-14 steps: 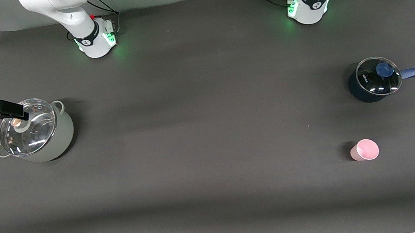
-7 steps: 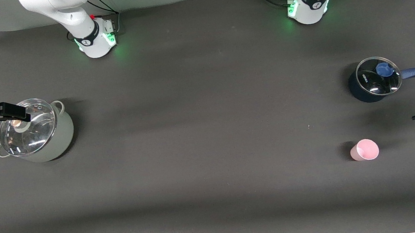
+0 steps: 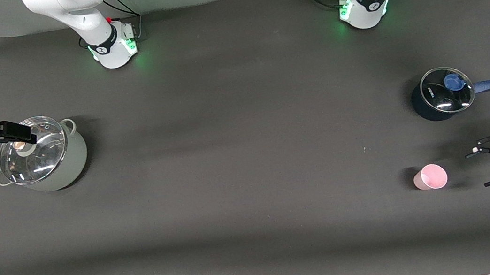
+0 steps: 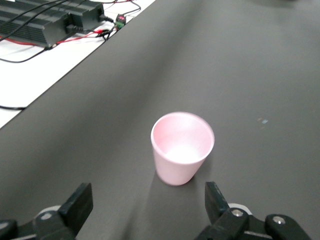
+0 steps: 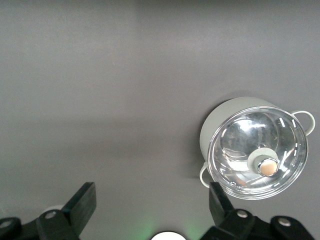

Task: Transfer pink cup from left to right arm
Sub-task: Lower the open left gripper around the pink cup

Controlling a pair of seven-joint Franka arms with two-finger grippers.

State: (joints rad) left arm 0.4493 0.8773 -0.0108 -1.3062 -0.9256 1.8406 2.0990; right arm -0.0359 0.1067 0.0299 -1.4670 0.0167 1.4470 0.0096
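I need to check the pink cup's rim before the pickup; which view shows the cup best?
The left wrist view: the pink cup stands upright, large and unblocked, its open mouth and wall both visible, ahead of the open left tool. The front view shows it small from above. The right wrist view does not show it.

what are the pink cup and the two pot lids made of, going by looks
The pink cup looks like smooth matte plastic: even pale colour, thin rim, soft sheen, no glaze glints. The lid on the pale pot appears to be clear glass with a metal rim, showing sharp light reflections and a see-through dome. The lid on the dark blue saucepan looks like glass too, with a blue knob, probably plastic.
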